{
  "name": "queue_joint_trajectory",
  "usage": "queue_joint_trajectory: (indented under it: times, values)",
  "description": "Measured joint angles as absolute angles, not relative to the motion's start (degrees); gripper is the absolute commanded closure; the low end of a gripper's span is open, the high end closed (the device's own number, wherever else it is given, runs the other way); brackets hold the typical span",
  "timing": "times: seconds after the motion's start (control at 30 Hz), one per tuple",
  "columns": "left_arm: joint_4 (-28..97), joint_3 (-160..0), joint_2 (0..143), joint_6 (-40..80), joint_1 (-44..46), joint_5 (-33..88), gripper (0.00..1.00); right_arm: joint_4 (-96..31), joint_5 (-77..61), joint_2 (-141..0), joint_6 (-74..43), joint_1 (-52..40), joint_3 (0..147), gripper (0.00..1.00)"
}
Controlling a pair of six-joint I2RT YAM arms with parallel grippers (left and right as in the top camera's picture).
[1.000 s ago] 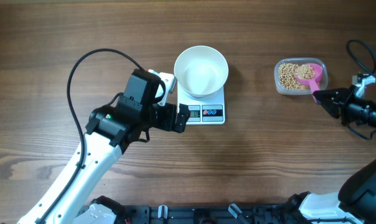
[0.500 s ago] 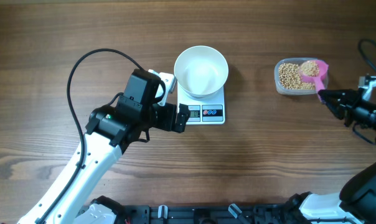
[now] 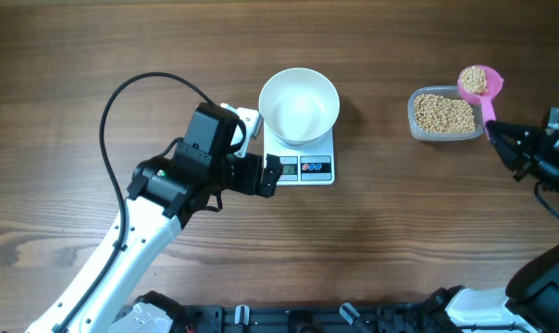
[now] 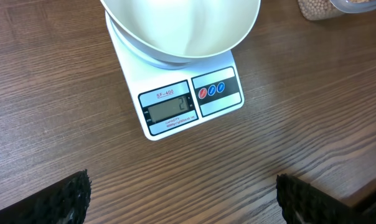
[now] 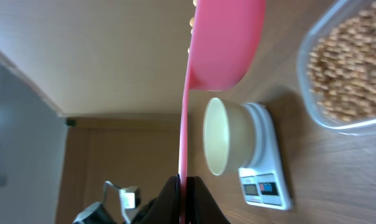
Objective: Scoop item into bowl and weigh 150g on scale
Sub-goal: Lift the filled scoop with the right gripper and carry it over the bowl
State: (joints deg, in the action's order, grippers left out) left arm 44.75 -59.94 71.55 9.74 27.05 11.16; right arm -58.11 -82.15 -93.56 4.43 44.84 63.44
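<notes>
Overhead: beans (image 3: pixel 477 80) in pink scoop (image 3: pixel 490 105); right wrist: underside.

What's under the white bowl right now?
The scale. Only its front edge, with the display and buttons, shows past the bowl. The platform itself is covered by the bowl, so how the bowl sits on it can't be seen.

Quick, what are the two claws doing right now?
Left claw: open, holding nothing.
Right claw: closed on the pink scoop full of beans.
</notes>
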Motion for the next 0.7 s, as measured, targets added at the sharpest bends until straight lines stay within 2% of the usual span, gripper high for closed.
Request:
queue_joint_trajectory:
  times: [0.23,0.5,0.7]
  values:
    - [44.8,-59.9,71.5,9.7,27.0,11.2,0.0,-58.5,-85.8,-93.6,4.4,42.1,63.4,0.96]
    - [44.8,-59.9,71.5,9.7,27.0,11.2,0.0,-57.6,-86.9,-93.6,3.9,29.9,63.4,0.96]
    - [44.8,-59.9,71.5,9.7,27.0,11.2,0.0,-56.4,-80.7,-93.6,1.5,21.8,64.6,0.95]
